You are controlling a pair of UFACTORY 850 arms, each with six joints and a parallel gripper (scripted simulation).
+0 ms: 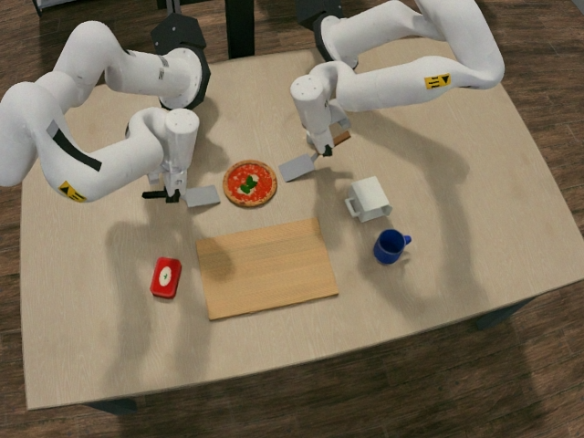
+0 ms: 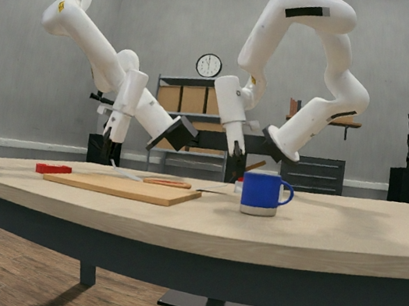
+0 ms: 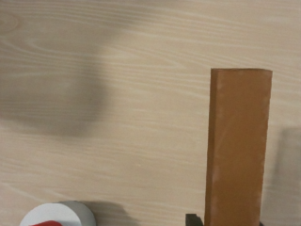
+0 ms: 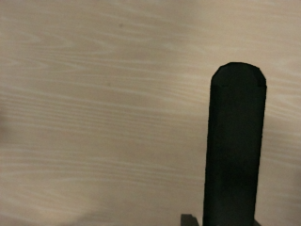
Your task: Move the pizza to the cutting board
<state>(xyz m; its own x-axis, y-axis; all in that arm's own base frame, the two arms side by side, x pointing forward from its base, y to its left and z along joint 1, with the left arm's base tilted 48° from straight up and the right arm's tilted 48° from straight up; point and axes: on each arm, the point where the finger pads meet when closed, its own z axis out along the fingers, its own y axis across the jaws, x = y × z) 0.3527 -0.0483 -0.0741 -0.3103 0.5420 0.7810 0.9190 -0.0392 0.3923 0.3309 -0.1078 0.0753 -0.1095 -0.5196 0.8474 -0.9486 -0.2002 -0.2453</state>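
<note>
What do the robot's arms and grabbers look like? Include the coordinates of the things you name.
Both arms, left (image 1: 401, 87) (image 2: 257, 29) and right (image 1: 101, 164) (image 2: 90, 34), are smooth, white and rounded like fat tubes, with yellow warning stickers, dark stripes and black mounts. The left gripper (image 1: 327, 151) (image 2: 238, 155) and right gripper (image 1: 172, 195) (image 2: 109, 152) have white bodies and small black fingers.

Open gap between white mug (image 1: 370, 199) and cutting board (image 1: 266, 268) (image 2: 121, 187)
</note>
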